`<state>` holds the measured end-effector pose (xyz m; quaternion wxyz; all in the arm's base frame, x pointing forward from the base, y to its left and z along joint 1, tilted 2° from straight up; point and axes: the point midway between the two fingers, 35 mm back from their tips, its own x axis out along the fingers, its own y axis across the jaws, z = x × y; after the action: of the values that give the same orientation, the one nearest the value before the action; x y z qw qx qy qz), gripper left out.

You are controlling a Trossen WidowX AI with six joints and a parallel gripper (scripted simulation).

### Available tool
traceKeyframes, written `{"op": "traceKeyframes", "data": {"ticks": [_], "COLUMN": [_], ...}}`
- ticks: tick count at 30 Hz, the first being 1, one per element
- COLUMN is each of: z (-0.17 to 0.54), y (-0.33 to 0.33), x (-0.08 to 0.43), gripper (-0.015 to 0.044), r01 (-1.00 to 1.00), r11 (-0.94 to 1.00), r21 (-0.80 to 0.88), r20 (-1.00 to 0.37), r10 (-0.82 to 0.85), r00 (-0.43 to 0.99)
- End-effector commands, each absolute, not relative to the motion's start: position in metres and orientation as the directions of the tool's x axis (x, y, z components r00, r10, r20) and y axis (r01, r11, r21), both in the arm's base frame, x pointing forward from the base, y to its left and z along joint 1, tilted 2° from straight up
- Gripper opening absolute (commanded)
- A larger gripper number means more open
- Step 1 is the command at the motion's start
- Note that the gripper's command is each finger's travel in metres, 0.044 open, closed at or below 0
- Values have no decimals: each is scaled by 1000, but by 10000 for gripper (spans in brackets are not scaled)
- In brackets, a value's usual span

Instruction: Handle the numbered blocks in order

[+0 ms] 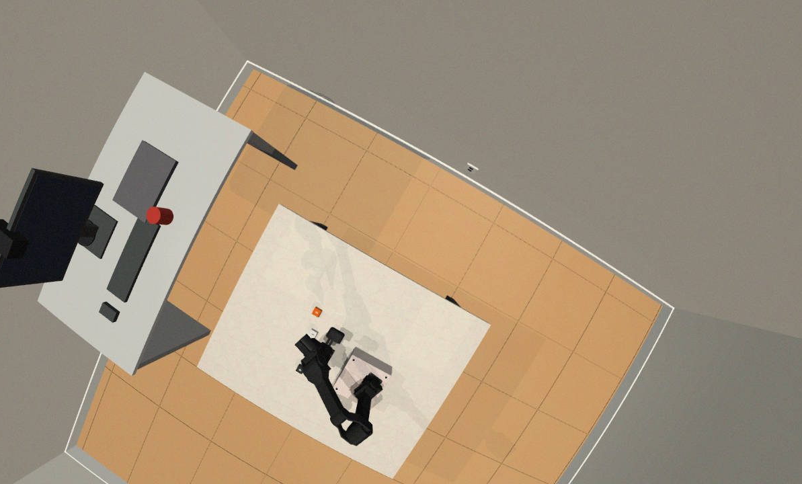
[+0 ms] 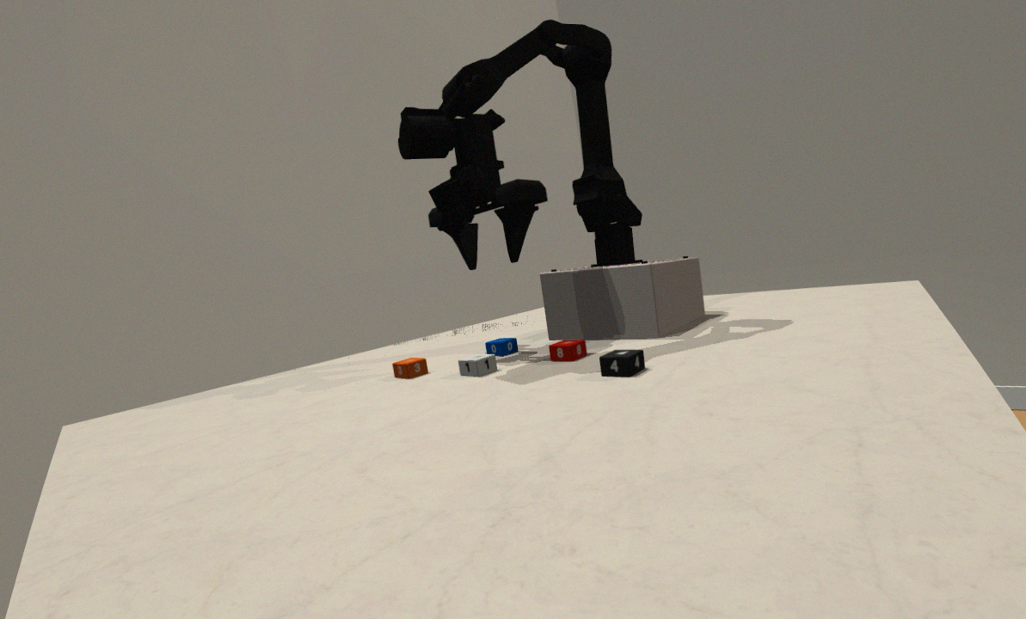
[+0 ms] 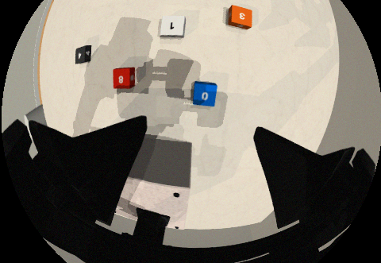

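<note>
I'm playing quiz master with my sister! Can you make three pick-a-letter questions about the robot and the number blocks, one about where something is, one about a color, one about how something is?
1. In the wrist view, which block is nearest the blue block?
A) orange block
B) white block
C) black block

2. What color is the block with the 1?
A) white
B) green
C) purple

3. How are the robot's jaws?
A) shut on a block
B) shut on nothing
C) open and holding nothing

Answers:
1: B, the white block is closer to the blue block there.
2: A, the 1 is on the white block.
3: C, the jaws stand wide apart above the table.
</note>
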<state>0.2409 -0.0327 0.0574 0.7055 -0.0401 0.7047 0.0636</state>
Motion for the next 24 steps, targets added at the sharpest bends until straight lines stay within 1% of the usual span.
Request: {"op": "traceKeyframes", "data": {"ticks": [1,16,18,24], "z": [57,57,58,60], "y": [-32,-30,-15,59], "x": [240,240,244,246], "gripper": [400,400,400,400], "r01": [-160,-160,-160,-160], "r11": [987,987,987,987], "r21": [26,26,27,34], "r20": [-1000,-1000,-1000,-999], "r10": [26,26,27,34], "r00": [-1,-1,-1,0]}}
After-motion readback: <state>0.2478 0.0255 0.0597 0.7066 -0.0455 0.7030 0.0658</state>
